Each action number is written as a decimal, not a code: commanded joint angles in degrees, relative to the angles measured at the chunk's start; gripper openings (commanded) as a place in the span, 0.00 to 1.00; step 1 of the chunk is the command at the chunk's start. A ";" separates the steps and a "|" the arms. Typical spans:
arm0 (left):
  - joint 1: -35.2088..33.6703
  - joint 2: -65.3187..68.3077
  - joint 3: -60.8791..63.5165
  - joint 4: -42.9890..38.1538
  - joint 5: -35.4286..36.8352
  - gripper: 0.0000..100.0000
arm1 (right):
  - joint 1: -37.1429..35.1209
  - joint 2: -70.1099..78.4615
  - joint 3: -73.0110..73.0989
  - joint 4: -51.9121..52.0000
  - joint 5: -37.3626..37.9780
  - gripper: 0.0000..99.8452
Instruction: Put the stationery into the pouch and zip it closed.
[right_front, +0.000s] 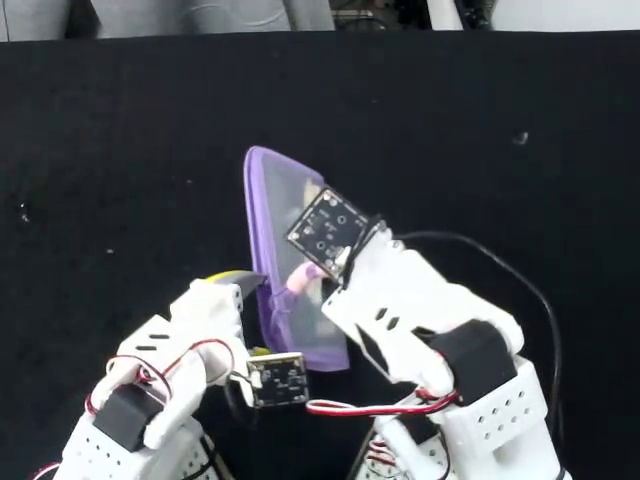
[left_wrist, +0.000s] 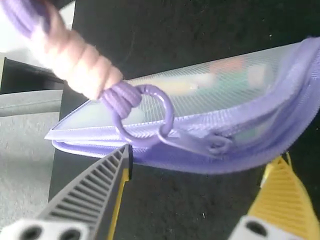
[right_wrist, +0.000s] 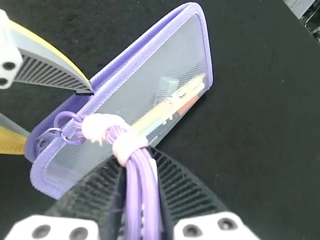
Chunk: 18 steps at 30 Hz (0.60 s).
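Surface (right_front: 120, 150): one black surface is carrying the whole scene.

Arms: two white arms are reaching in from the near edge. The right arm (right_front: 440, 330) is leaning over the pouch's middle, and the left arm (right_front: 170, 370) is sitting lower, just beside it.

Pouch (right_front: 275, 190): one purple pouch with a see-through mesh face is lying between the two arms, tilted up on a long edge. Its far end is pointing toward the middle of the surface. In the high view the right arm's camera board is covering part of its far half.

Right hand (right_wrist: 137, 157): it is angling down at the pouch's middle. Its two black ribbed fingers (right_wrist: 185, 190) are clamping together on the purple cord.

Left hand (left_wrist: 200, 157): it is pointing at the pouch's zip edge with its fingers apart, one grey (left_wrist: 100, 185) and one yellow (left_wrist: 282, 195). They are straddling the edge. Whether they are touching it is hard to tell.

Cord (right_wrist: 137, 200): one bundle of purple strands, bound with pink wrapping, is running from the right hand to the ring.

Stationery (right_wrist: 170, 102): several slim pieces are lying inside the pouch. The mesh is blurring them, so the exact count is not showing.

Ring (left_wrist: 160, 112): one purple ring is linking the cord to the zip slider (left_wrist: 210, 145). How far the zip is closed is not showing clearly.
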 joint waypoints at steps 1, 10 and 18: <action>0.57 0.62 1.10 -1.67 0.88 0.29 | 1.14 -0.75 -0.84 -1.58 0.62 0.01; 0.48 0.62 6.55 -9.85 0.79 0.03 | 2.55 -0.75 -3.74 -1.23 0.44 0.01; 0.66 0.62 6.99 -11.78 0.88 0.03 | 11.69 -0.31 -5.76 -4.57 0.62 0.01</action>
